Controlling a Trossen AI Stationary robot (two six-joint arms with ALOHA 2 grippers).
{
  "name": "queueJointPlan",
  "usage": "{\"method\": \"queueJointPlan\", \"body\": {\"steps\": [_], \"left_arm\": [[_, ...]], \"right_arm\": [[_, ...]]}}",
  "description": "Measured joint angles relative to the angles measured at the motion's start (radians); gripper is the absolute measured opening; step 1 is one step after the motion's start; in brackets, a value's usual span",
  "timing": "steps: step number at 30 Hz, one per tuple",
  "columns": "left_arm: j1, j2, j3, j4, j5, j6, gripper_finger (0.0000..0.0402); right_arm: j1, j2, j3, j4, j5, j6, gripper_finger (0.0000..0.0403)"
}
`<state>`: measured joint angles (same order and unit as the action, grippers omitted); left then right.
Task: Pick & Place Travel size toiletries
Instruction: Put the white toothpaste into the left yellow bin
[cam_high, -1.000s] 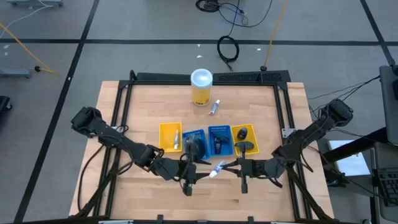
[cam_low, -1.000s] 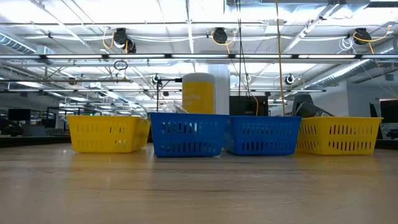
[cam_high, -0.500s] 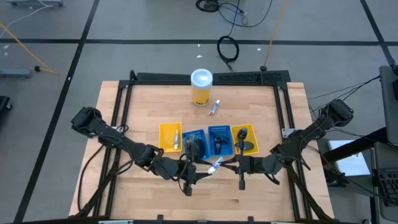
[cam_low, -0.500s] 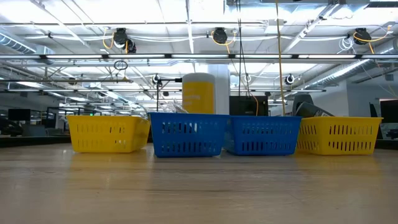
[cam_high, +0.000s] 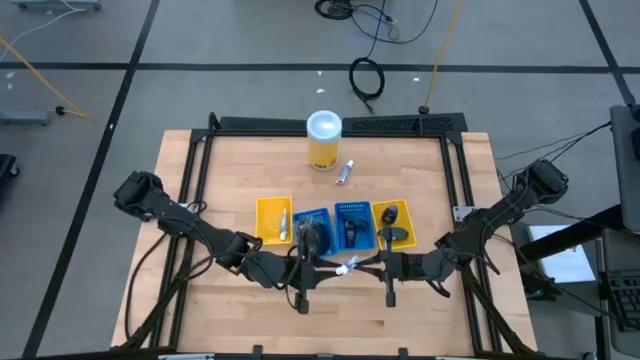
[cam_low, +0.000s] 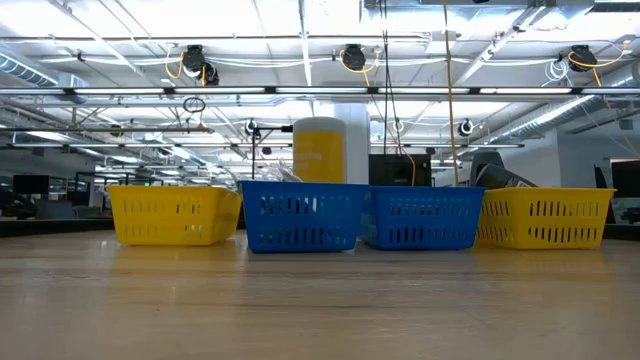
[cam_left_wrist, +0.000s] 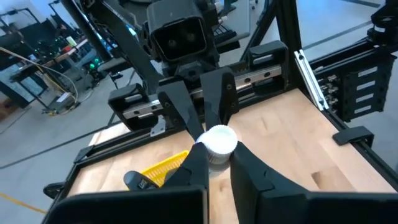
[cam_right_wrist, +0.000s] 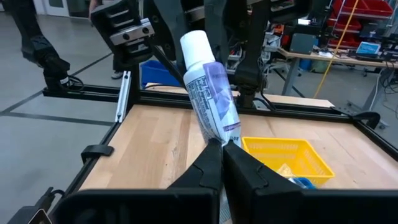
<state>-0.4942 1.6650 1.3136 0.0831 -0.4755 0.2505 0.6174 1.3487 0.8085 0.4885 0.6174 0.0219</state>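
A little white tube with blue marks (cam_high: 351, 267) hangs above the near part of the table between my two grippers. My right gripper (cam_high: 366, 266) is shut on its flat end and my left gripper (cam_high: 338, 268) is closing on its white cap end. Both point level toward each other. A second white tube (cam_high: 346, 172) lies flat on the table near the yellow canister (cam_high: 324, 140). Dark small items lie in the trays. The low view shows neither gripper. My left gripper is closing on the tube's white cap (cam_left_wrist: 217, 140) with its two fingers (cam_left_wrist: 196, 160), coming level from the table's left. The tube is clear of the table. My right gripper pinches the tube's flat crimped end (cam_right_wrist: 219, 138) between its two fingers (cam_right_wrist: 208, 163), coming level from the table's right. The tube slants away from the fingers, cap end (cam_right_wrist: 197, 45) farthest.
Four trays stand in a row mid-table: yellow (cam_high: 266, 222), blue (cam_high: 322, 214), blue (cam_high: 351, 210), yellow (cam_high: 376, 212). The canister stands behind them. Bare wood lies in front of the trays and on both sides of them. A black frame borders the table.
My left gripper has been closing on the white tube's cap end. The tube has stayed clear of the table throughout.
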Motion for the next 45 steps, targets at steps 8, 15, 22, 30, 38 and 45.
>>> {"method": "queueJointPlan", "body": {"steps": [8,15,22,30,38,45], "left_arm": [[0.0,0.0,0.0,0.018,0.006,0.003,0.0029],[0.0,0.001,0.0,0.027,0.009,-0.008,0.002],[0.0,0.002,0.0,0.048,0.024,-0.024,0.0082],[0.011,0.002,0.0,0.054,0.096,-0.032,0.0089],[0.015,0.002,0.0,0.053,0.082,-0.039,0.0051],[0.014,0.0,0.001,0.048,0.034,-0.035,0.0018]], "right_arm": [[0.0,0.0,0.001,-0.008,0.001,0.017,0.0],[0.0,0.0,0.002,-0.013,0.002,0.018,0.0],[-0.001,-0.001,0.002,-0.011,0.007,0.018,0.0],[-0.003,-0.001,0.003,-0.017,0.008,0.017,0.0],[-0.004,-0.001,0.002,-0.013,0.007,0.018,0.0],[-0.004,0.0,0.001,-0.015,-0.026,0.015,0.0]]}}
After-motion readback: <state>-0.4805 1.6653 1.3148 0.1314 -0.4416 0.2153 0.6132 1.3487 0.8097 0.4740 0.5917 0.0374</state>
